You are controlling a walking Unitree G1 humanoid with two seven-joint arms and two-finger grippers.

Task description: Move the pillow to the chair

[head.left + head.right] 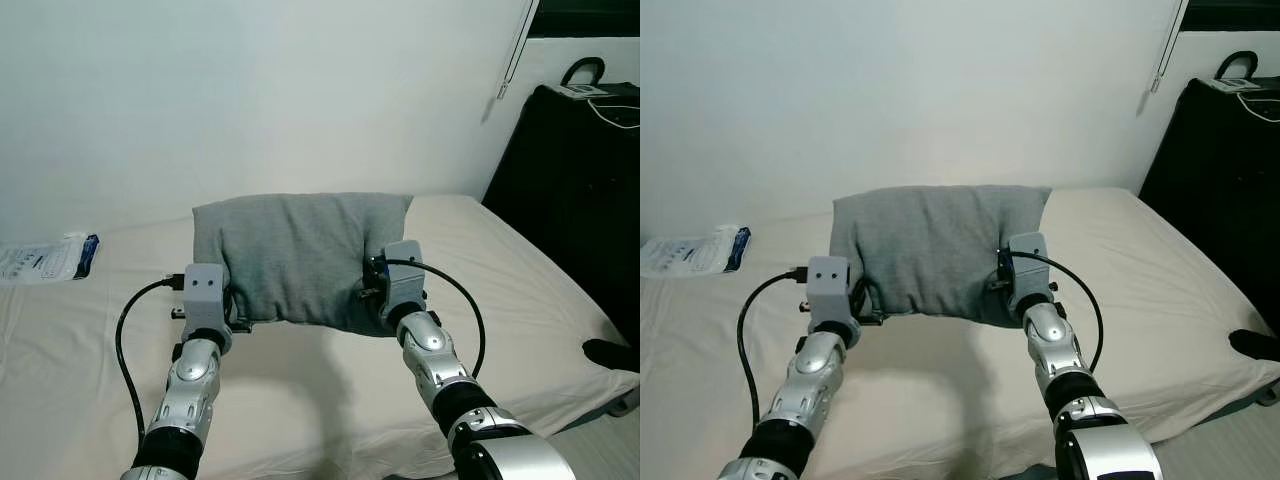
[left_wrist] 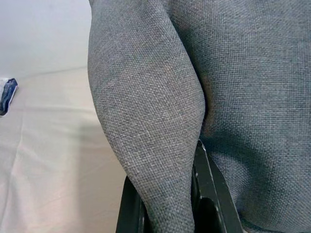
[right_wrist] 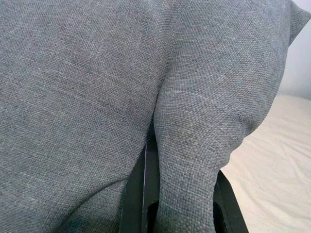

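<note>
I have the grey pillow (image 1: 300, 255) gripped at both of its lower corners: my left end effector (image 2: 167, 204) is clamped on a fold of fabric at one corner, and my right end effector (image 3: 180, 204) is pinched on a fold at the other. The pillow hangs upright between my arms, over the bed (image 1: 90, 340) near its wall-side edge, its lower edge well above the sheet. So the grasp looks done and the lift begun. What remains is nearly everything: I see no chair here, so I must turn, find it, carry the pillow across and set it down. A plastic packet (image 1: 45, 258) lies near the bed's far left corner.
</note>
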